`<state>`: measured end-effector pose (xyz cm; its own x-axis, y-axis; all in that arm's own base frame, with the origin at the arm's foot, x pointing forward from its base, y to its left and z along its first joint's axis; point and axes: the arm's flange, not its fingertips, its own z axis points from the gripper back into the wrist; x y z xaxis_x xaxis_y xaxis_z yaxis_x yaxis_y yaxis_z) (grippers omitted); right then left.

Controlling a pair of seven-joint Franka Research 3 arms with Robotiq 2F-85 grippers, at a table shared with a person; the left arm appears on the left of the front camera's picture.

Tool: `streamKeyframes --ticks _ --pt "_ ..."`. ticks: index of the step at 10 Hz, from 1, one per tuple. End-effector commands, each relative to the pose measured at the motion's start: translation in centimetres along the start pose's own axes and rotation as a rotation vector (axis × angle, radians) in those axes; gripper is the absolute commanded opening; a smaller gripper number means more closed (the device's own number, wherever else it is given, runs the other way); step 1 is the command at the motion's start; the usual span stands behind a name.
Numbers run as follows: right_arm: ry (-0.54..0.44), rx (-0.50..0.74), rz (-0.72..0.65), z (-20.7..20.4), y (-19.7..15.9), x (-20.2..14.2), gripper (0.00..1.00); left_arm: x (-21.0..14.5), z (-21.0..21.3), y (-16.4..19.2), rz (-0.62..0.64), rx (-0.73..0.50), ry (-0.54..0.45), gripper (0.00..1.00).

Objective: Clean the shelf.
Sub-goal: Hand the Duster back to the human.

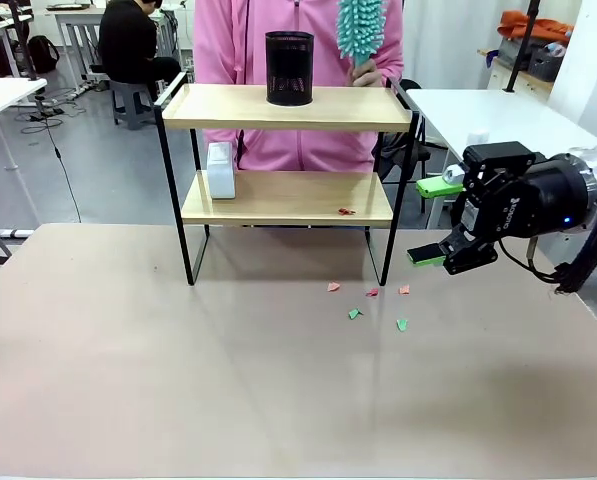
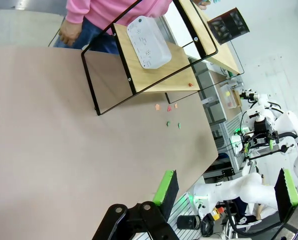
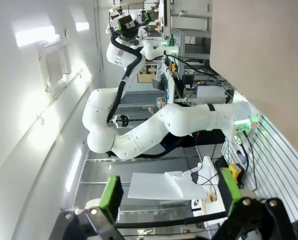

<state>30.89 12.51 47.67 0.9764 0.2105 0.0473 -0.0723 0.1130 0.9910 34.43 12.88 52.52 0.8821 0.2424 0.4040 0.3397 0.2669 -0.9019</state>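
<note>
The shelf stands at the back edge of the table with a black mesh cup on its top board and a white box on its lower board. One paper scrap lies on the lower board, and several scraps lie on the table in front. Behind it a person in pink holds a teal duster over the top board. My right gripper hangs open to the right of the shelf, holding nothing. My left gripper is open and empty, looking from afar at the shelf and scraps.
The beige tabletop spreads wide in front of the shelf. A white table stands at the back right. In the right wrist view my open right gripper faces a white robot arm beyond the table edge.
</note>
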Motion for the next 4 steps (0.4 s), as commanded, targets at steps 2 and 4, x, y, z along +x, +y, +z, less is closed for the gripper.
streamKeyframes --ticks 2,4 --pt "0.007 0.000 0.005 0.08 0.24 -0.24 1.00 -0.15 0.31 -0.19 -0.004 -0.004 0.006 1.00" --pt "0.007 0.000 0.005 0.08 0.24 -0.24 1.00 -0.15 0.31 -0.19 -0.004 -0.004 0.006 1.00"
